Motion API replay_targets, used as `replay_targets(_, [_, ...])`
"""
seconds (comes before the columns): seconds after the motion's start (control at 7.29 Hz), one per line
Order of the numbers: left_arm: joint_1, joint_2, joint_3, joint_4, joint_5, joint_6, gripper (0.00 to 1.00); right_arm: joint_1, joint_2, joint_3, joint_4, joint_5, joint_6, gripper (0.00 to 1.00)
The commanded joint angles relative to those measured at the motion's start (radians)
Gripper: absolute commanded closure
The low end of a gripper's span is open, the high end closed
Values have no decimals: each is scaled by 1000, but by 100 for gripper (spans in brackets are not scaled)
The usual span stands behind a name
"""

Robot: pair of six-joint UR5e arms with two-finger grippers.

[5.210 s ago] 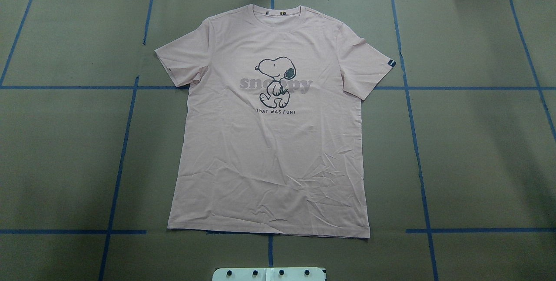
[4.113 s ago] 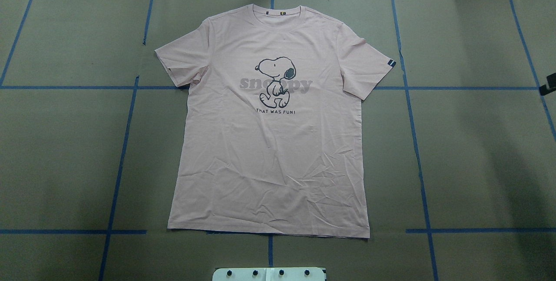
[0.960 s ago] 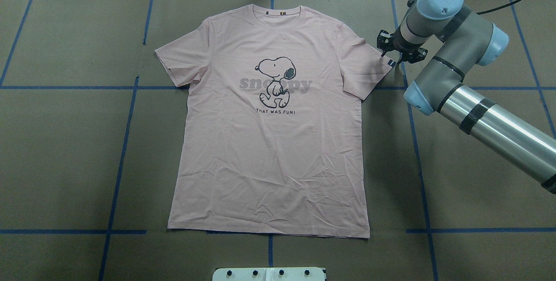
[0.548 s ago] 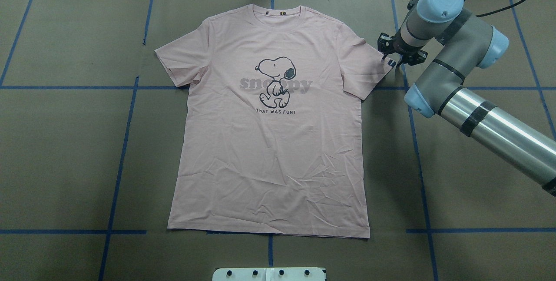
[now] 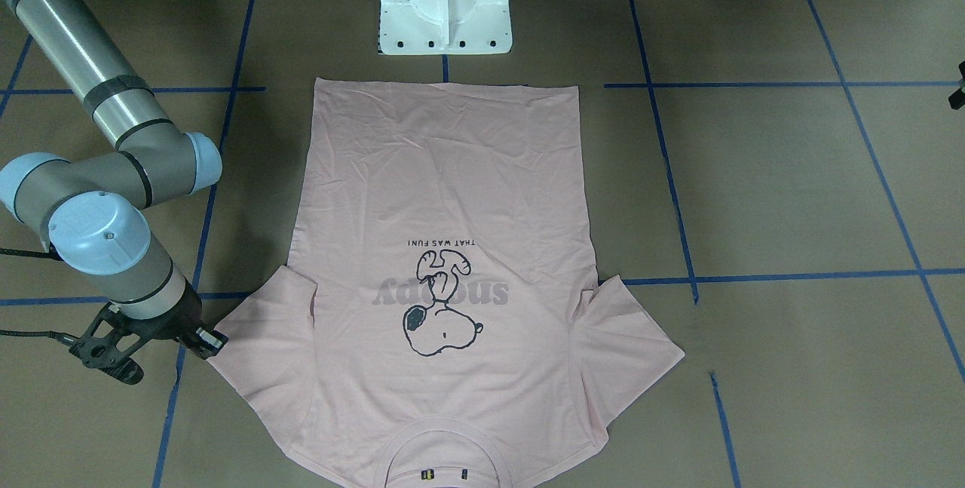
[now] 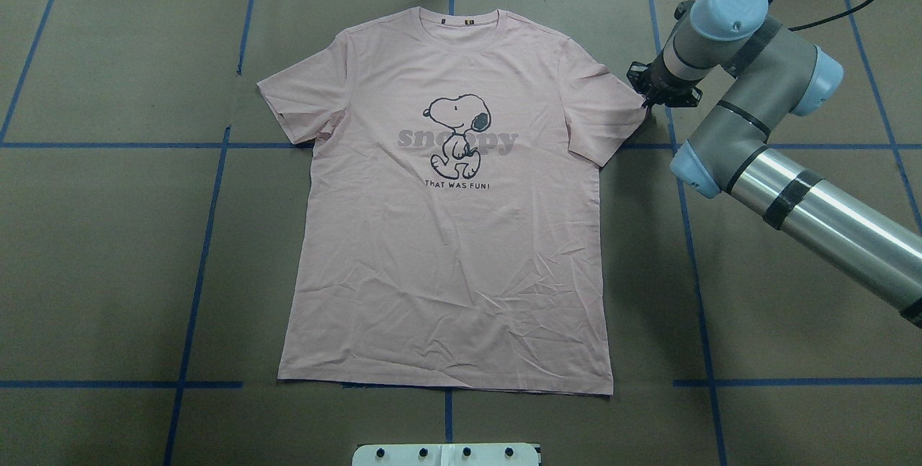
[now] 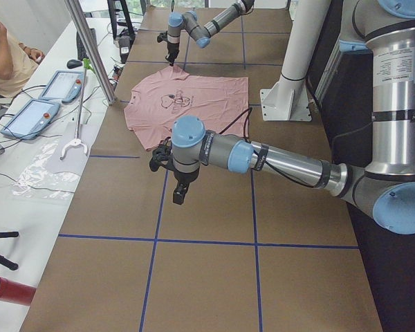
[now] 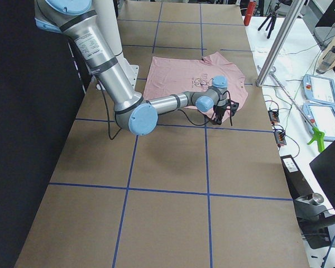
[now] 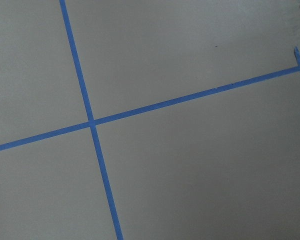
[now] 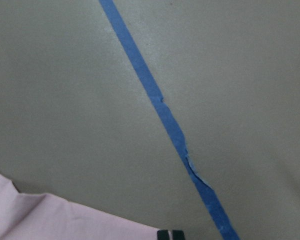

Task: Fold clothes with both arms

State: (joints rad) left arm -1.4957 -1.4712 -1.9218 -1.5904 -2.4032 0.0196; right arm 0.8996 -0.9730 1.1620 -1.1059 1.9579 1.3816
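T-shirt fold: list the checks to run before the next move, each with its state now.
1. The T-shirt lies flat, print up: ok.
2. The right gripper is at the tip of the sleeve on its side: ok.
3. Its grip on that sleeve: ok.
4. The left gripper is at the other sleeve: not ok; it hangs over bare table, apart from the shirt.
5. The hem is free of both arms: ok.
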Motion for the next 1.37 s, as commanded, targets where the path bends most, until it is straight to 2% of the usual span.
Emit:
replay_targets(0.0, [0,0,1,0,-28,-1,0,-4,23,48,-56,3,1,100])
replay_targets(0.14, [0,0,-3,0,-28,-1,0,-11,83,62,-118,3,22,100])
replay_targets(0.27, [0,2,-8,0,-27,-1,0,-39,121,55,-132,-8,115,100])
replay_targets(0.69, [0,2,-6,0,-28,0,0,-68,242,-60,-120,-76,142,100])
replay_targets(0.82, [0,0,-6,0,-28,0,0,-88,250,-68,-117,-108,143,100])
replay_targets(0.96, [0,-3,-6,0,-28,0,0,-105,260,-77,-118,-143,143,31])
replay_targets(1.1, [2,-14,-8,-2,-31,0,0,-113,272,-88,-118,-149,137,0])
replay_targets(1.23, [2,-27,3,-19,-68,2,0,-113,270,-88,-118,-148,131,0])
